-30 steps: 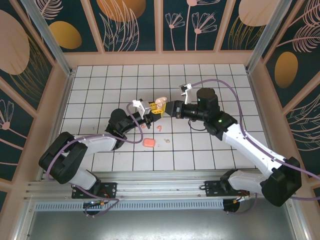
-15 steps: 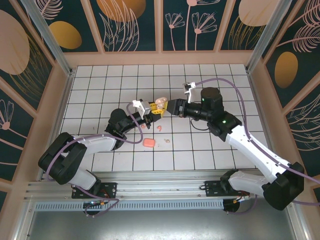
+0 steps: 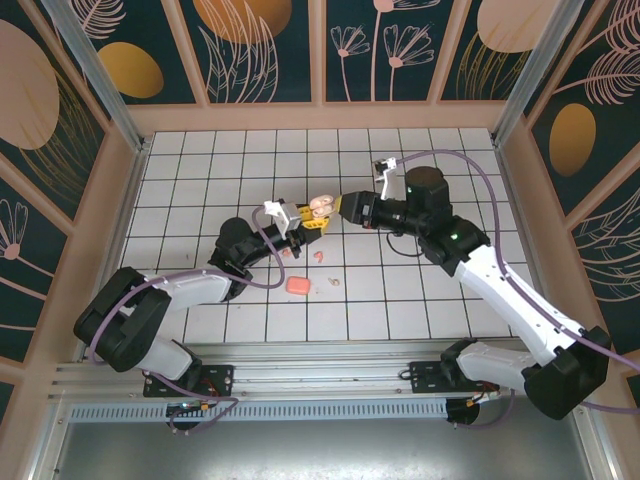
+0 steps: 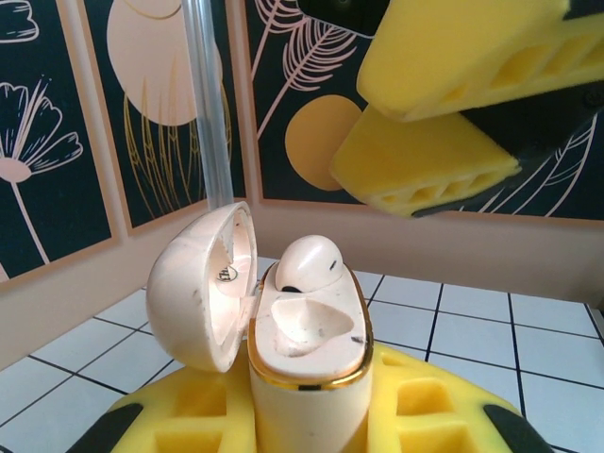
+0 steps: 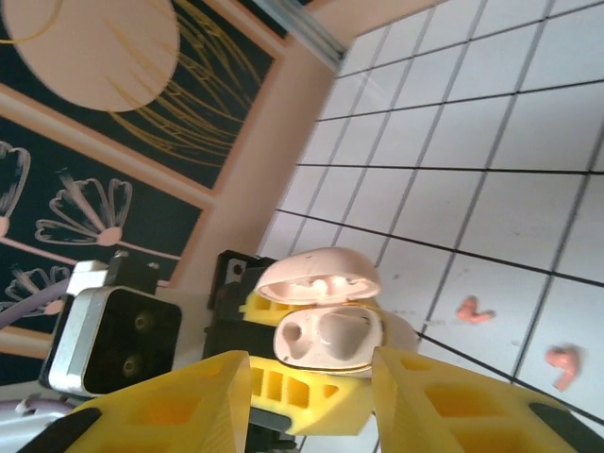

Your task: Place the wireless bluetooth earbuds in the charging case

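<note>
Spanning the scene: tiled desk [image 3: 200, 170]. Left gripper [image 3: 308, 221]: jaws clamped on the open beige charging case [image 4: 307, 377], held above mid-desk with its lid flipped back. Right gripper [image 3: 346, 208]: jaws part-open, empty, just right of the case mouth. One whitish earbud [image 4: 308, 264] sits in the case; the second socket is vacant. Loose pink earbuds [image 3: 318, 256] lie on the desk, on the near side of the case and near-left of the free right jaws, likely the fetching arm.
</note>
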Tool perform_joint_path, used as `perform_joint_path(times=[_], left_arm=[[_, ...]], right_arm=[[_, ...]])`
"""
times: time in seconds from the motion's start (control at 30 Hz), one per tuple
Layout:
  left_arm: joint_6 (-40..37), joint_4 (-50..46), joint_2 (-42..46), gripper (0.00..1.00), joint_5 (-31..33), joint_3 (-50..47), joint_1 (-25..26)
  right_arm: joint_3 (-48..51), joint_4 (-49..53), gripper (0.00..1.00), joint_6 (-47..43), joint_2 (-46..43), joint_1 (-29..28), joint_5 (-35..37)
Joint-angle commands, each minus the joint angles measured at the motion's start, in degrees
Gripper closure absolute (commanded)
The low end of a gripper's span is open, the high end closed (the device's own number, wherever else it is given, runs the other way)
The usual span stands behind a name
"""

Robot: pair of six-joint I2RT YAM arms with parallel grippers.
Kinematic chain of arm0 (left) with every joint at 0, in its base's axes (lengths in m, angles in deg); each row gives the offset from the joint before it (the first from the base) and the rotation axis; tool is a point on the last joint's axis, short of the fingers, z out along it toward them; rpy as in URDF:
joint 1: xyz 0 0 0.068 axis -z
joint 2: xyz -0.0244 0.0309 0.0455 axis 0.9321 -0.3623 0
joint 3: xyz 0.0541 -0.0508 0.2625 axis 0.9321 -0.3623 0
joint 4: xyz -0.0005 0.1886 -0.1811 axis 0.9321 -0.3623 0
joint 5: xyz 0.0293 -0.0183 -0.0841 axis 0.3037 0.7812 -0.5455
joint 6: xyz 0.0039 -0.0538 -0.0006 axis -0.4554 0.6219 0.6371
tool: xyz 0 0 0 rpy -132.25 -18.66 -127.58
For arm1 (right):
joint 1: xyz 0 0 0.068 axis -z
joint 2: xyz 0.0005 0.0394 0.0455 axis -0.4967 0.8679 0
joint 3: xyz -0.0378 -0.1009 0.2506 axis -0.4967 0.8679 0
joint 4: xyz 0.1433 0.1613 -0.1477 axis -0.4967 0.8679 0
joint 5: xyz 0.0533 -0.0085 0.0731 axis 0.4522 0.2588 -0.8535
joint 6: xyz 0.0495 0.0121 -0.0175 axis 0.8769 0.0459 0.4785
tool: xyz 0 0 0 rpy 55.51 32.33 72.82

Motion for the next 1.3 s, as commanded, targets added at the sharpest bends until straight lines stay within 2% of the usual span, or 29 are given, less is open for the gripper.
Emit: perform_joint_path(times=[0.0, 0.3, 0.47, 0.6, 0.83, 0.97, 1.27], left_arm=[[-0.3, 1.3, 1.6, 0.94, 2.2, -1.3, 0.4], [3.0, 1.5, 1.2, 0.94, 6.3, -4.7, -0.1], [7.0, 4.8, 0.8, 0.94, 9.1, -8.3, -0.7], [10.5, 7.0, 0.9, 0.94, 12.6, -10.6, -1.0], [13.7, 9.2, 1.4, 0.95, 17.3, -13.5, -2.0], [16.2, 10.4, 1.8, 0.95, 17.5, -15.2, -4.2], [15.4, 7.8, 5.1, 0.96, 19.1, -16.5, -5.8]], right_arm=[[-4.2, 11.5, 0.6, -2.1, 1.5, 0.0, 6.1], [-0.2, 21.9, 0.6, 5.7, 1.0, -4.1, 13.4], [7.3, 22.0, 0.6, 15.4, -0.3, -7.3, 14.6], [11.9, 18.8, 0.59, 20.2, 2.7, -9.3, 13.0], [11.7, 16.9, 0.58, 20.1, 11.6, -10.2, 12.7], [9.6, 16.9, 0.57, 19.1, 17.6, -10.9, 12.8], [5.5, 15.9, 0.57, 17.3, 27.1, -11.6, 12.6]])
